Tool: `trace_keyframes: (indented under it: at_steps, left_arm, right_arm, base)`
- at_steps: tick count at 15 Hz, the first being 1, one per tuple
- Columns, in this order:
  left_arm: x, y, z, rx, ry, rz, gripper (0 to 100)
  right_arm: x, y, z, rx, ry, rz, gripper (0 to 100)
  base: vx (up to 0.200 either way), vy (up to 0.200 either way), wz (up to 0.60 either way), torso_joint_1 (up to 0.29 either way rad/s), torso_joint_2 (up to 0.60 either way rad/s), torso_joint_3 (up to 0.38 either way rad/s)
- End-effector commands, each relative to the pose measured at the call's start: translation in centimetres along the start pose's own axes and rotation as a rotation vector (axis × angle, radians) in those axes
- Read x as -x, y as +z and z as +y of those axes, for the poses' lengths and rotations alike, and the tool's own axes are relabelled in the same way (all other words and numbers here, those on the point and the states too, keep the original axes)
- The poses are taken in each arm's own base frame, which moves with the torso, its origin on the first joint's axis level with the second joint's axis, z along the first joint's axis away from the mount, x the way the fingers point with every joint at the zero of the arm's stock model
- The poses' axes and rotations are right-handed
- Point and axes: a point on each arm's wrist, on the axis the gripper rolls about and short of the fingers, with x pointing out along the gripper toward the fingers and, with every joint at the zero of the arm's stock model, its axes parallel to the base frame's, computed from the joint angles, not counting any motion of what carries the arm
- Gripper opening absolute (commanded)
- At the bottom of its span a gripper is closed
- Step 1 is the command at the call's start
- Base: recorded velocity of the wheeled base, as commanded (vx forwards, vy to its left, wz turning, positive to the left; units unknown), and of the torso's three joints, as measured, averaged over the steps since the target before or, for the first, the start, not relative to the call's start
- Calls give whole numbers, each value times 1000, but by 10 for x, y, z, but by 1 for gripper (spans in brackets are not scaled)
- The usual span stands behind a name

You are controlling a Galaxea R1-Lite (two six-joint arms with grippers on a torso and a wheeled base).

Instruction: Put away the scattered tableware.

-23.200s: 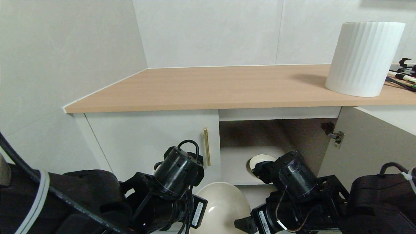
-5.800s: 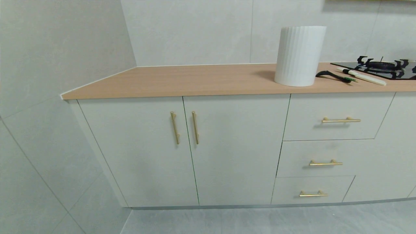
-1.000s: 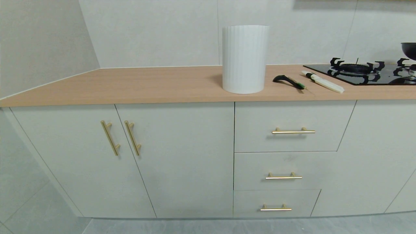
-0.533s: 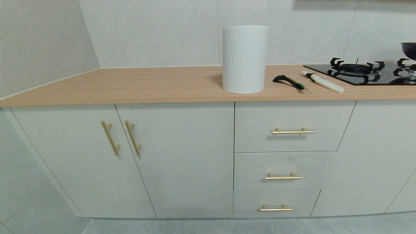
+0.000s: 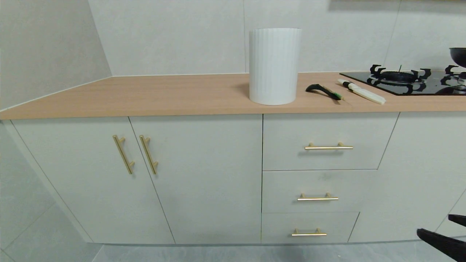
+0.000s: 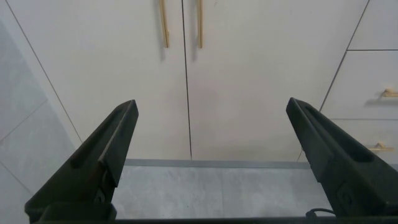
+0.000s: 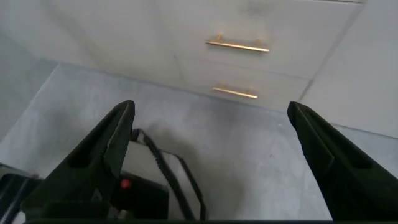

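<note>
Two utensils lie loose on the wooden counter (image 5: 164, 95), between a tall white container (image 5: 274, 66) and the stove (image 5: 404, 83): a dark curved utensil (image 5: 322, 90) with a green band, and just beside it a long white utensil (image 5: 363, 92), the pair close together but not clearly touching. One container only, a straight cylinder with fine vertical ribs and a matt finish, stands upright near the counter's front edge. The stove is glossy black glass carrying black pronged burner grates. Below the counter sit two flat, pale cabinet doors (image 5: 204, 178), both closed, each with one slim upright brass handle (image 5: 123, 154), the two handles side by side at the seam. To their right are three closed drawers (image 5: 320, 156), stacked, each with one horizontal brass bar. The floor (image 5: 225, 253) is smooth grey tile. The left gripper (image 6: 211, 107) hangs low before the door seam, its two black fingers spread wide and holding nothing. The right gripper (image 7: 211, 109) hangs low before the lower drawers, fingers likewise spread and empty.
</note>
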Motion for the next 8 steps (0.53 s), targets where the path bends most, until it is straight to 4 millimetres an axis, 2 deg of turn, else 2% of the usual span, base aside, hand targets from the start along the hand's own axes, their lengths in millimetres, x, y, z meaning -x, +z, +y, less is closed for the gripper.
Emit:
trace_keyframes:
  at_steps: [1,2,3,4,6,8]
  left_arm:
    - [0,0,0,0,0,-1,100]
    - [0,0,0,0,0,-1,100]
    - [0,0,0,0,0,-1,100]
    - [0,0,0,0,2,-1,100]
    - [0,0,0,0,0,-1,100]
    - [0,0,0,0,2,-1,100]
  right_arm:
    - [-81,24,-7,-23,26,181,100]
    - [-107,21,-12,-27,24,213,100]
    - [-110,21,-12,-28,23,217,100]
    - [-140,13,-17,-32,21,258,100]
    - [-171,4,-24,-35,16,271,100]
    - [-212,-10,-33,-35,-7,267,100]
  base:
    - [0,0,0,0,0,0]
    - [0,0,0,0,0,0]
    - [0,0,0,0,0,0]
    - [0,0,0,0,0,0]
    - [0,0,0,0,0,0]
    - [0,0,0,0,0,0]
